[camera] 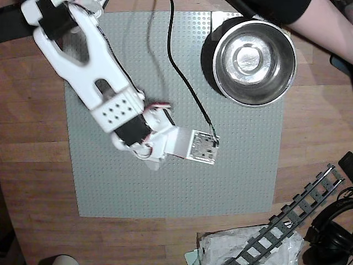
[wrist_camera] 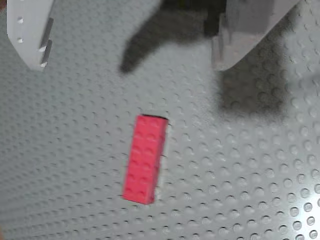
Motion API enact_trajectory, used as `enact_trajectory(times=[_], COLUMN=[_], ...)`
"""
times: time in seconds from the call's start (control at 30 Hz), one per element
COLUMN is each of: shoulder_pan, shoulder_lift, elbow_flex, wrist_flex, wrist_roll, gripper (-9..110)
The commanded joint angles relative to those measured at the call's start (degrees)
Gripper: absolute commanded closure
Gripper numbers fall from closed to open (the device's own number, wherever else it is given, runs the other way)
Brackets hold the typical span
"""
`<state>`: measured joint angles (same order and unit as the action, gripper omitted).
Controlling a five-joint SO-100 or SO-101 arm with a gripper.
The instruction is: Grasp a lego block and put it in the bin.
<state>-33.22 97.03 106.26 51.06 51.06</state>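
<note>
In the wrist view the red lego block (wrist_camera: 145,160) lies flat on the grey studded baseplate (wrist_camera: 240,175), its long side running up and down the picture. My gripper (wrist_camera: 131,64) is open and empty above it, with one white finger (wrist_camera: 35,35) at the top left and the other at the top right. The block sits below the gap between them, untouched. In the overhead view my white arm (camera: 110,105) reaches over the baseplate's (camera: 242,165) middle and hides the block. The steel bowl (camera: 253,58) stands empty at the baseplate's top right corner.
A black cable (camera: 185,83) runs across the baseplate to the wrist camera. A person's arm (camera: 325,22) is at the top right beyond the bowl. A grey track piece (camera: 298,221), a plastic bag (camera: 231,248) and black headphones (camera: 331,226) lie on the wooden table (camera: 33,165).
</note>
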Motion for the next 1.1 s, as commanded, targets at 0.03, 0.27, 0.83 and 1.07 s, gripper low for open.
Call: enact_trajectory(times=[0.03,0.27,0.83,1.07], shoulder_pan=[-2.11,-2.11,2.90,1.32], shoulder_lift=[-6.24,-18.11,-35.42,-35.60], elbow_flex=[-8.00,-19.34,-34.63,-34.63], wrist_flex=[0.70,2.90,5.54,6.33], wrist_roll=[1.76,2.02,9.32,9.40], gripper=[70,71,71,71])
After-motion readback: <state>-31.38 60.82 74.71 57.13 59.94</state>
